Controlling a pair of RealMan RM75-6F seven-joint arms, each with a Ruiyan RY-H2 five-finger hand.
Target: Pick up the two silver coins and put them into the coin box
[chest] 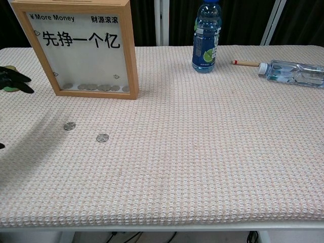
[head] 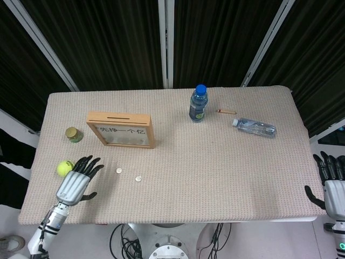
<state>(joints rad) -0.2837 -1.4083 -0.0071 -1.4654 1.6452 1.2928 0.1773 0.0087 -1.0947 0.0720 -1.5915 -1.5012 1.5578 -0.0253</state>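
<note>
Beige woven table; dark, apparently pleated curtains.

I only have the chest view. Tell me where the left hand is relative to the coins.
Observer: The left hand is open over the table's near-left part, fingers pointing toward the coin box, left of the nearer coin, not touching it.
Operator: Report anything close to that hand.
Observer: A tennis ball lies just left of the hand.
Operator: Give me the right hand too.
Observer: The right hand is open beyond the table's right edge, far from both coins.
Operator: Confirm the slot.
Observer: The coin box has a slot along its top edge.
</note>
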